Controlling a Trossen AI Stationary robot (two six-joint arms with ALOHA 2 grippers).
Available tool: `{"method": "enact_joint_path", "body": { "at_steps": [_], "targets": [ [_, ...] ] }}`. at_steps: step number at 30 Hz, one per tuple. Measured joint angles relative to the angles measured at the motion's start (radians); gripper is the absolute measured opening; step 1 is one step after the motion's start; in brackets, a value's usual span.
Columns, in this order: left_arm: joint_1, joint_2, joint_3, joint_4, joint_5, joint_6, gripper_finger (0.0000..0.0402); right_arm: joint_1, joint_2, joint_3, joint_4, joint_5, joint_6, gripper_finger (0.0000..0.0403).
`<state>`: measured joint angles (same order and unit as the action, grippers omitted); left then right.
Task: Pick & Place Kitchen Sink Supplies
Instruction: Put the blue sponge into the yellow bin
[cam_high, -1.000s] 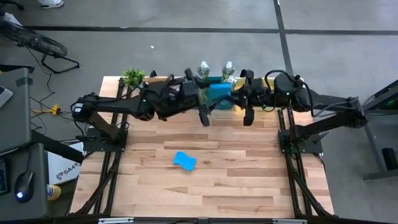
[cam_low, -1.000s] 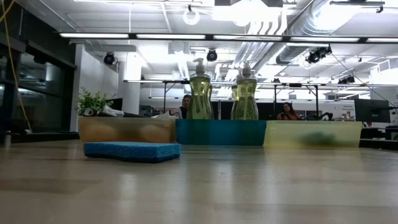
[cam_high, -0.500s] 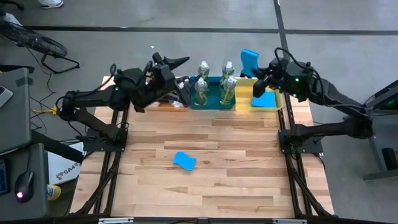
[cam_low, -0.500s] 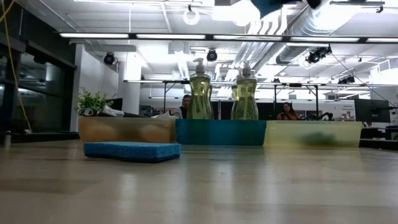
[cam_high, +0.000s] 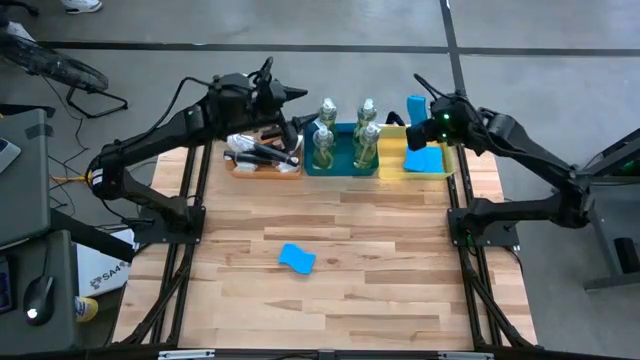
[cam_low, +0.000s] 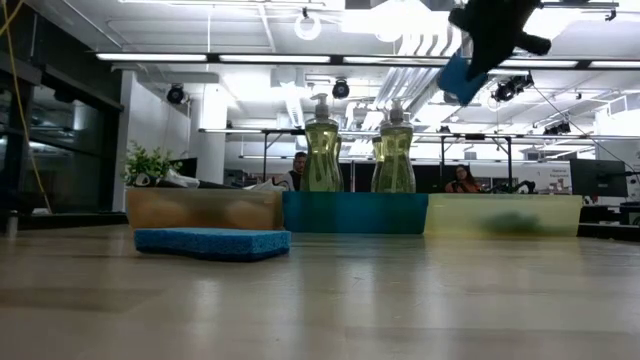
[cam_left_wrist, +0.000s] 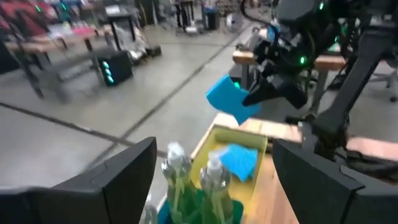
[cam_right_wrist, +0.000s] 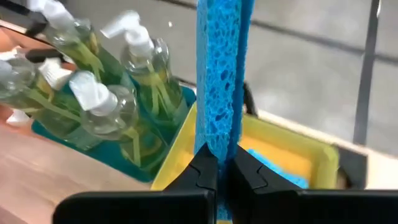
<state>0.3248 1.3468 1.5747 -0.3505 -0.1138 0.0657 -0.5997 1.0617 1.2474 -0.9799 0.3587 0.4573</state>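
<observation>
Right gripper (cam_right_wrist: 217, 177) clamped on a blue sponge (cam_right_wrist: 219, 74), now lower than before above the yellow bin (cam_right_wrist: 283, 146), left gripper (cam_high: 285, 93) spread wide and empty, raised beside the bottles (cam_high: 345, 135), another sponge (cam_high: 297, 258) on the table (cam_high: 380, 290) well before the bin

Three bins (cam_high: 379, 170) line the table's far edge (bottles (cam_high: 322, 148) in the middle one), a sponge (cam_high: 297, 259) lying mid-table.

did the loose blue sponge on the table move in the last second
No. In the high view the loose blue sponge lies on the same planks of the table, and in the low view it sits equally far from the bins.
</observation>
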Motion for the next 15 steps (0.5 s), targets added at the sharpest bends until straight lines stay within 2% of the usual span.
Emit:
{"method": "enact_joint_path", "body": {
  "at_steps": [4, 8, 15],
  "targets": [
    [0.09, 0.003, -0.076, 0.013, 0.145, -0.024, 0.0314, -0.043, 0.006, -0.097, 0.068, -0.068, 0.073, 0.0003],
    [0.157, 0.001, -0.148, 0.094, 0.295, -0.058, 0.0314, -0.084, 0.005, -0.22, 0.158, -0.095, 0.146, 0.0003],
    [0.243, -0.005, -0.233, 0.175, 0.49, -0.09, 0.0314, -0.187, 0.006, -0.412, 0.319, -0.274, 0.196, 0.0004]
  ]
}}
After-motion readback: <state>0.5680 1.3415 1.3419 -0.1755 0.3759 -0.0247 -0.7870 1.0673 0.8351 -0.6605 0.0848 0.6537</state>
